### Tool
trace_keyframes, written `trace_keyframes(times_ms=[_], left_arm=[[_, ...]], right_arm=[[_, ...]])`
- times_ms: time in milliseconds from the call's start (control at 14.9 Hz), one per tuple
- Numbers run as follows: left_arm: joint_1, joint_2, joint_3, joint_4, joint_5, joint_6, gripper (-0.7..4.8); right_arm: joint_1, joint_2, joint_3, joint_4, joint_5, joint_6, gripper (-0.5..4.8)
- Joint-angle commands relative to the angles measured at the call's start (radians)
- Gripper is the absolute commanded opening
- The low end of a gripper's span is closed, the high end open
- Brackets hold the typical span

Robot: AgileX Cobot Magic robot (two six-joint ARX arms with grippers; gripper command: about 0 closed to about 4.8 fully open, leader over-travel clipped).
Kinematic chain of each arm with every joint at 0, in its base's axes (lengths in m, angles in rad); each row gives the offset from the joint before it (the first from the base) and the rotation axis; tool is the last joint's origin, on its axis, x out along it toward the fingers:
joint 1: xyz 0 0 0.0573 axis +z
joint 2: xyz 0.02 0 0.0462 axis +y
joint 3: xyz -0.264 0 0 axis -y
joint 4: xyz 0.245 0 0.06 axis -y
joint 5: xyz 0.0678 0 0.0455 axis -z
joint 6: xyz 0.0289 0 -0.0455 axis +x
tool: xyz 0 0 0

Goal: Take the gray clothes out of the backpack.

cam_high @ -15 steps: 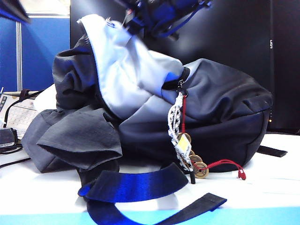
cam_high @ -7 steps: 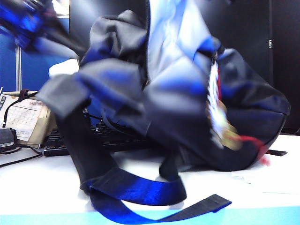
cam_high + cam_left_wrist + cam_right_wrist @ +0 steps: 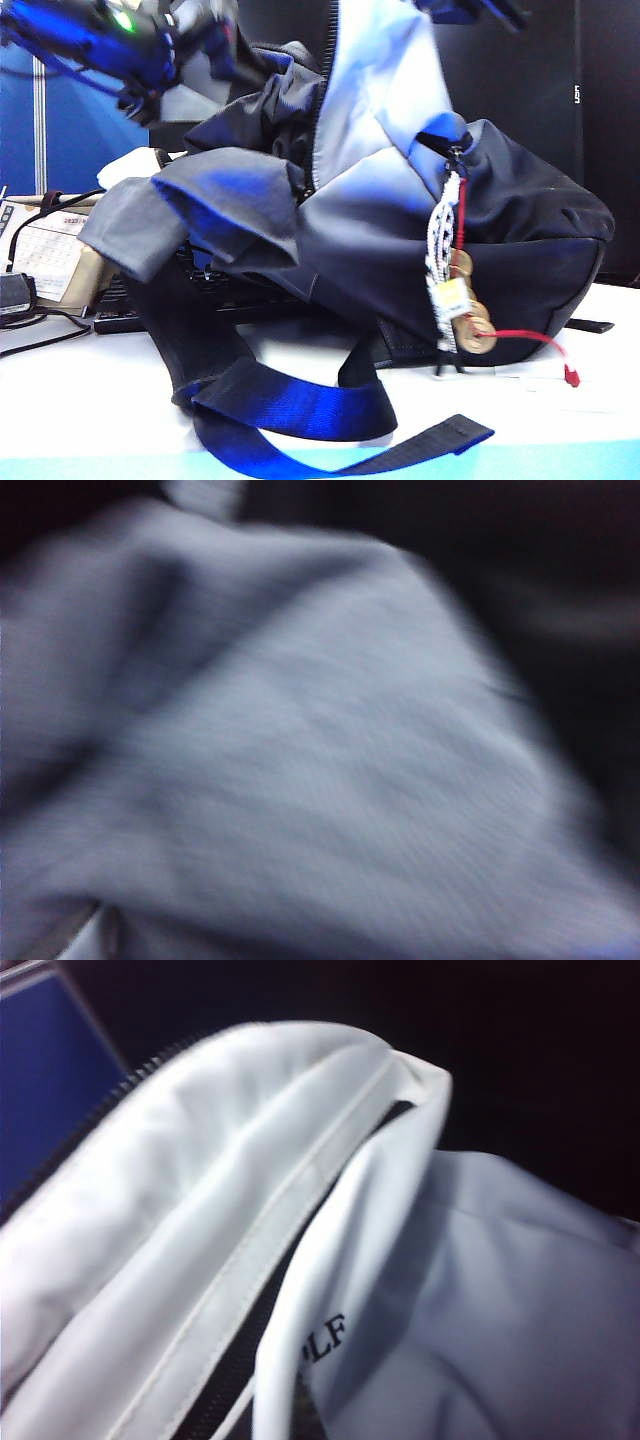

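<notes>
"LF" printed on backpack lining.

The white table holds the big backpack, with its blue-black strap curled in front of the backpack, a red string beside it, and a black keyboard and calendar behind its left side.

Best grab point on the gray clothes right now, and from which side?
Likely the loose fold of the gray clothes hanging out of the backpack on the exterior view's left. It droops free over the bag's edge, so come from that left side. The left end effector is above it; its opening can't be seen. The right end effector, out of view, holds the pale panel up.
</notes>
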Motion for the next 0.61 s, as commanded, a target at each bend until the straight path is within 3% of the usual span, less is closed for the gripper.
trace_keyframes(times_ms=[67, 337, 471, 538, 606], left_arm=[[-0.017, 0.075, 0.003, 0.175, -0.145, -0.129, 4.79], [-0.087, 0.229, 0.015, 0.412, -0.104, -0.262, 4.79], [-0.117, 0.303, 0.092, 0.375, -0.089, -0.264, 4.79], [-0.119, 0.336, 0.138, 0.34, -0.061, -0.273, 3.23], [-0.119, 0.354, 0.179, 0.306, -0.044, -0.28, -0.32]], right_arm=[[-0.016, -0.026, 0.011, 0.016, -0.003, -0.011, -0.05], [-0.016, -0.026, 0.011, -0.01, -0.005, -0.021, -0.05], [-0.016, -0.027, 0.011, -0.038, -0.005, -0.021, -0.05], [-0.016, -0.027, 0.011, -0.047, -0.01, -0.021, -0.05], [-0.016, -0.027, 0.011, -0.055, -0.024, -0.021, -0.05]])
